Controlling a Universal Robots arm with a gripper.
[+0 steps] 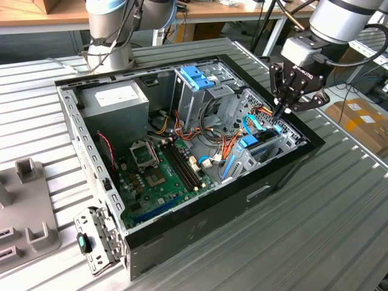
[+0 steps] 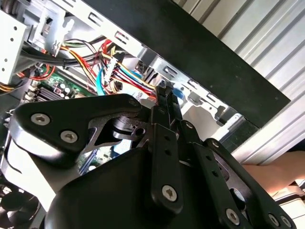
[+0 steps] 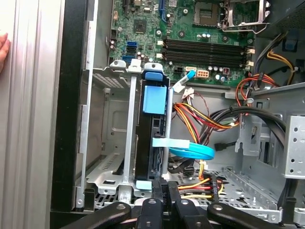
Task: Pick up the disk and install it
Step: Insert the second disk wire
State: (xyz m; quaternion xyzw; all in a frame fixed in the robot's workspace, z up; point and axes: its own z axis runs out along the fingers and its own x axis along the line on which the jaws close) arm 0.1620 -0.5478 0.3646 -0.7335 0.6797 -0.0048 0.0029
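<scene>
Table (image 1: pixel 339 200): ribbed grey metal, carrying the open case.
Case (image 1: pixel 200 239): black-edged computer chassis lying on its side, lid off, insides facing up.
Power box (image 1: pixel 115 100): grey with a white sticker, in the far left corner of the case in the exterior view.
Board (image 1: pixel 154 176): green, on the case floor, toward the near left.
Cage (image 1: pixel 200 91): grey metal with a blue latch on top, at the far middle.
Bay (image 3: pixel 112 143): grey metal frame at the case's right end in the exterior view; the disk stands inside it.
Disk (image 3: pixel 151 138): set on edge in the bay, dark body with blue rails; its long axis runs along the bay slot, one blue end toward the board, the other toward the gripper.
Cables (image 3: pixel 200 119): red, yellow and orange bundle plus a flat blue one, just beside the disk, between it and the cage.
Gripper (image 1: pixel 285 110): black, over the right end of the case, fingers drawn together at the disk's near end; it seems to touch the rail, though contact is hard to make out.
Hidden: the disk's label face is masked by the bay wall; the gripper body covers much of the second wrist view.
Hand (image 3: pixel 3 50): a person's, cut off at the frame edge, on the table outside the case.
</scene>
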